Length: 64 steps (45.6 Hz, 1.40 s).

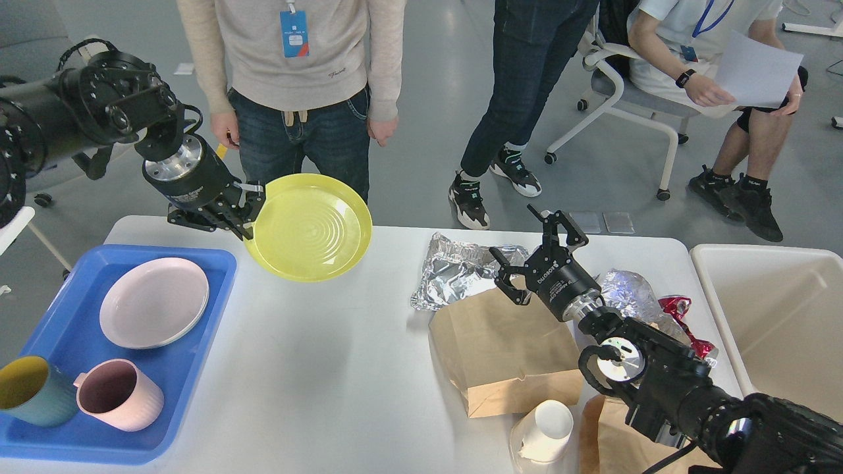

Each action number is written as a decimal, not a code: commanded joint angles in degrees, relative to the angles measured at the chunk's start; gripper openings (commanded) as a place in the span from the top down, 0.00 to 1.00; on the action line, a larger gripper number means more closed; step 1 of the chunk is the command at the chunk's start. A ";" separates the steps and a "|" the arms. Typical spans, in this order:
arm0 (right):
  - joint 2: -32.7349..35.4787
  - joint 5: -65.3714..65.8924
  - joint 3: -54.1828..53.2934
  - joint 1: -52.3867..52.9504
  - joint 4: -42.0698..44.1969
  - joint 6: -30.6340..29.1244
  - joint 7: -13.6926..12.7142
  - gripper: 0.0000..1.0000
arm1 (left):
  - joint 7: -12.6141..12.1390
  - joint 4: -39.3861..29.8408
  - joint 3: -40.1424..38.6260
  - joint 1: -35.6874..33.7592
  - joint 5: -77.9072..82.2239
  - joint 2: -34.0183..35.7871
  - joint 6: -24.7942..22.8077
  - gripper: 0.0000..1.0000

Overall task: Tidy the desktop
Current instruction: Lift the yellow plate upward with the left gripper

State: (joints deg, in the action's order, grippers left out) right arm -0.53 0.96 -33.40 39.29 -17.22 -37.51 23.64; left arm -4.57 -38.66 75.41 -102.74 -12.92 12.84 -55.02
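Observation:
My left gripper (250, 212) is shut on the left rim of a yellow plate (309, 227) and holds it tilted, well above the back left of the white desktop (316, 368). My right gripper (535, 245) is open and empty, hovering over a crumpled foil sheet (454, 270) and the top of a brown paper bag (507, 352). A blue tray (197, 368) at the left holds a pink plate (155, 301), a pink mug (118, 395) and a teal-and-yellow cup (29, 390).
More foil (629, 293) and a red wrapper (685, 316) lie right of my right arm. A white paper cup (543, 431) lies tipped at the front, beside another brown bag (612, 441). A beige bin (777, 316) stands at the right. People stand behind the table.

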 commanded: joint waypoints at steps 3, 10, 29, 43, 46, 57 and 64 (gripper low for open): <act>0.00 0.00 0.00 0.00 -0.01 -0.02 0.00 0.00 | 0.62 -6.07 3.95 -7.64 -0.35 0.08 0.02 1.00; 0.00 0.00 0.00 0.00 -0.09 0.07 0.00 0.00 | 7.11 -10.91 9.66 -13.97 -0.61 -0.01 0.02 1.00; 0.00 0.00 0.00 0.00 -0.01 -0.02 0.00 0.00 | 12.31 -14.51 13.71 -18.64 -0.52 -0.80 0.02 1.00; 0.00 0.00 0.00 0.00 -0.01 -0.02 0.00 0.00 | 15.21 -15.48 15.47 -18.82 -0.52 -1.06 0.02 1.00; 0.00 0.00 0.00 0.00 -0.01 0.07 0.00 0.00 | 16.17 -15.48 15.82 -18.90 -0.52 -1.06 0.02 1.00; 0.00 0.00 0.00 0.00 -0.01 0.07 0.00 0.00 | 18.81 -15.83 16.52 -18.73 -0.52 -2.29 0.02 1.00; 0.00 0.00 0.00 0.00 -0.01 -0.02 0.00 0.00 | 20.74 -15.92 17.31 -18.46 -0.52 -3.17 0.02 1.00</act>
State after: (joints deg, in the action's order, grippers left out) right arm -0.53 0.96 -33.40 39.29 -17.23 -37.48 23.64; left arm 14.90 -54.51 92.24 -121.34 -13.41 10.18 -55.00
